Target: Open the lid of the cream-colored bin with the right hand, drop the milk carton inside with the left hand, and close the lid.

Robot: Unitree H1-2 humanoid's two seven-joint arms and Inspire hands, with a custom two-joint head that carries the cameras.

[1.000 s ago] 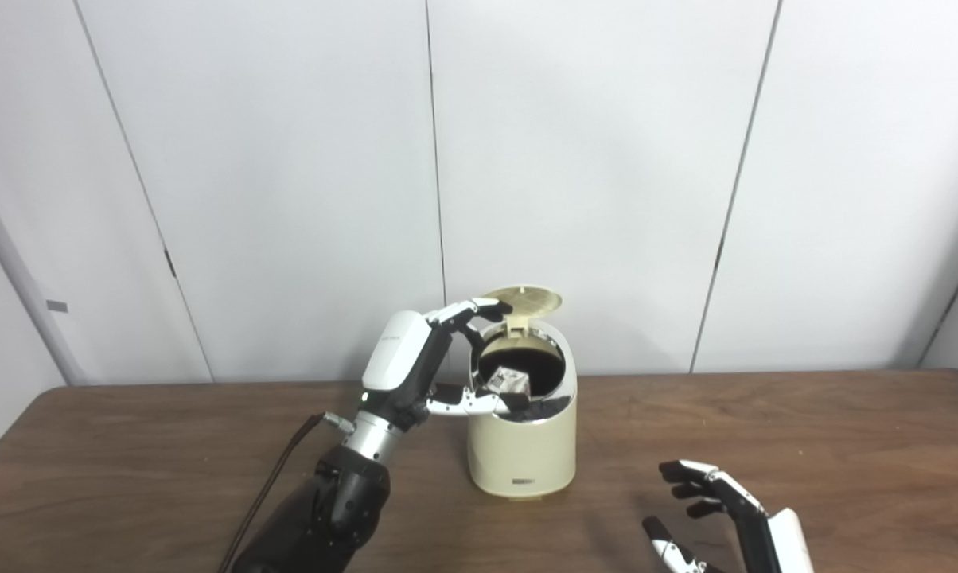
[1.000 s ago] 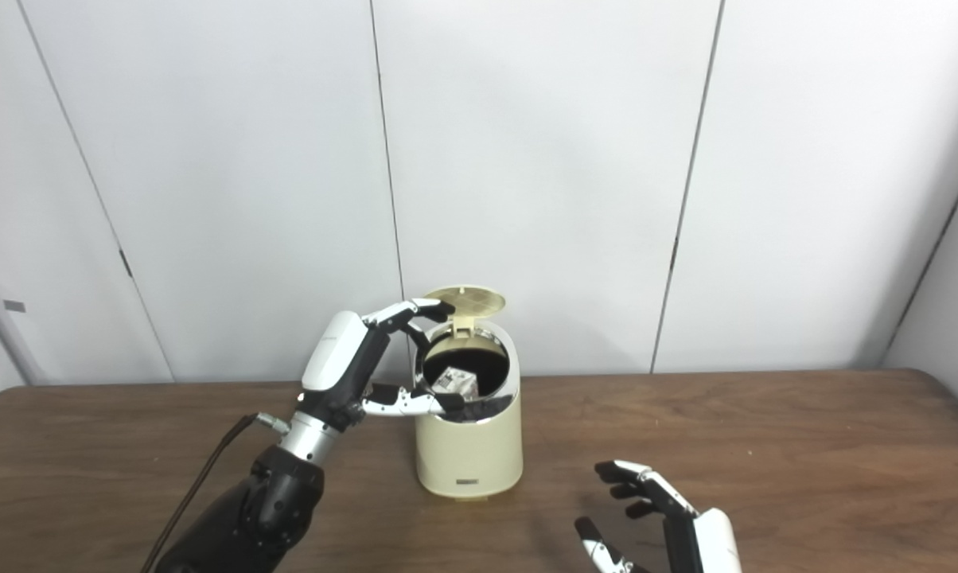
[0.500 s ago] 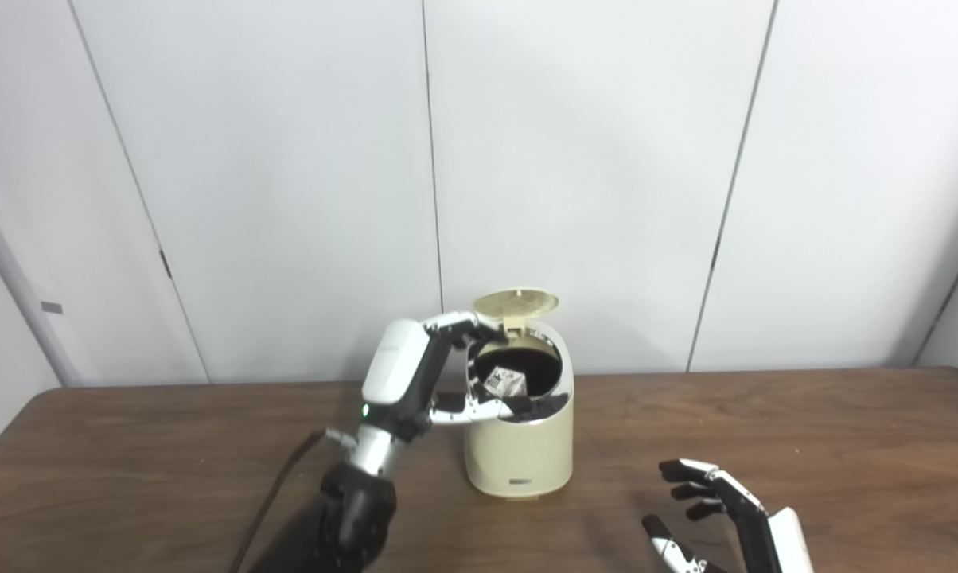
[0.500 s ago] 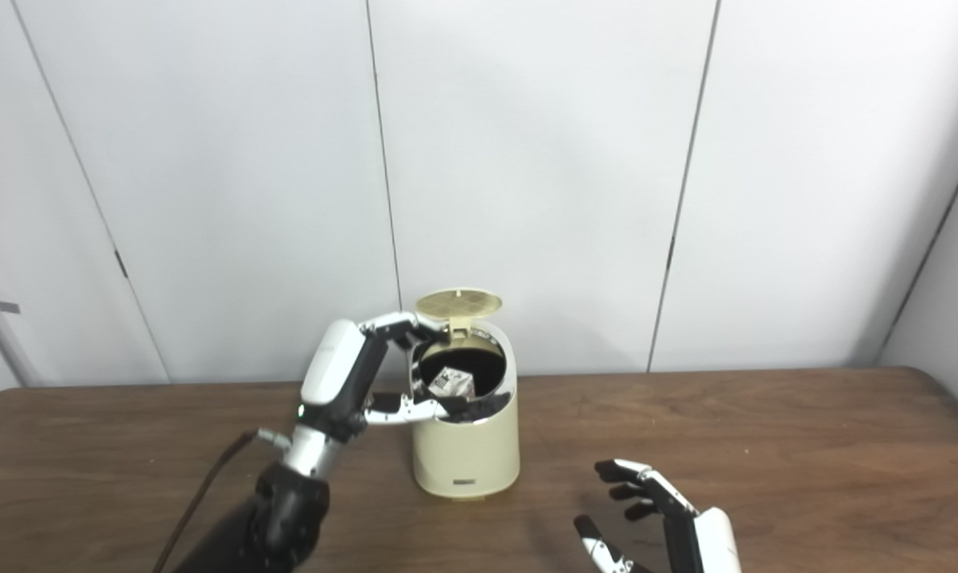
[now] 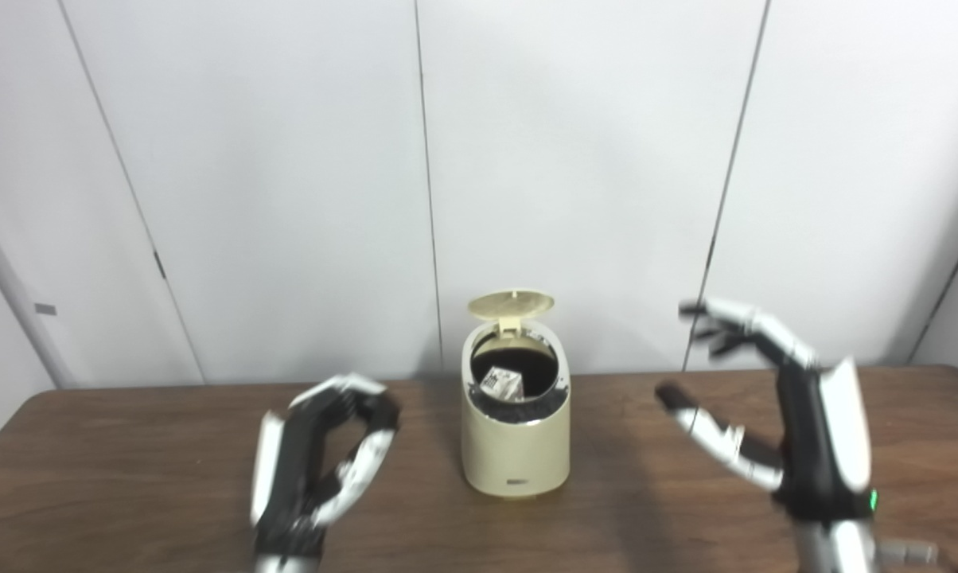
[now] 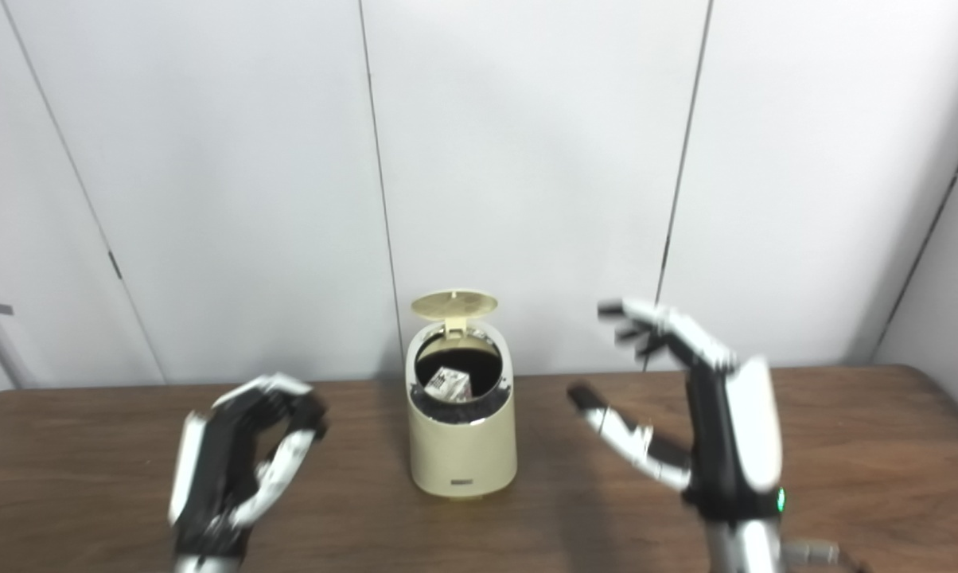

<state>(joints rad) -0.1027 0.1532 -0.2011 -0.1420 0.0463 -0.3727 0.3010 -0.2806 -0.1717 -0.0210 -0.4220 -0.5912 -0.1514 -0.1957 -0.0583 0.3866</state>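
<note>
Cream-colored bin on brown table, lid up, milk carton lying inside; left of bin, left hand empty with loosely curled fingers, blurred. From right eye view, right of bin, right hand raised, spread wide, holding nothing.

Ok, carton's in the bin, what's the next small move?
Probably bring the right hand over to the lid and press it down: the lid stands open, the milk carton lies inside the bin, and the left hand is clear.
</note>
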